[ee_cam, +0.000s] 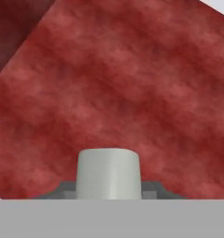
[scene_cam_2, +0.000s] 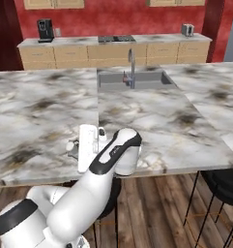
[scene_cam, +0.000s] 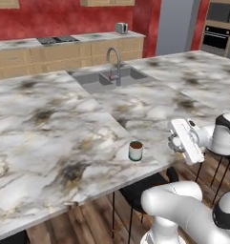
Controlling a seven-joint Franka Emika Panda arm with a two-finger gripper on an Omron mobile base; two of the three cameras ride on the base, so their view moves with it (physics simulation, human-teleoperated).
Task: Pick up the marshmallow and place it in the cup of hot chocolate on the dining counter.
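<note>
In the left base view, the cup of hot chocolate (scene_cam: 135, 150) stands just right of centre, near the front edge of the dining counter (scene_cam: 49, 133). Right of it, my gripper (scene_cam: 174, 141) hangs off the counter's edge. In the hand view, the marshmallow (ee_cam: 108, 174) sits bottom centre, clamped between my fingers (ee_cam: 150, 188), before a red wall (ee_cam: 132, 83).

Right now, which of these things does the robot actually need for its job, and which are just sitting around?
Needed: marshmallow, pinched in the gripper; cup of hot chocolate; dining counter it stands on.
Just around: sink, faucet, toaster, coffee machine, stove, stool.
</note>
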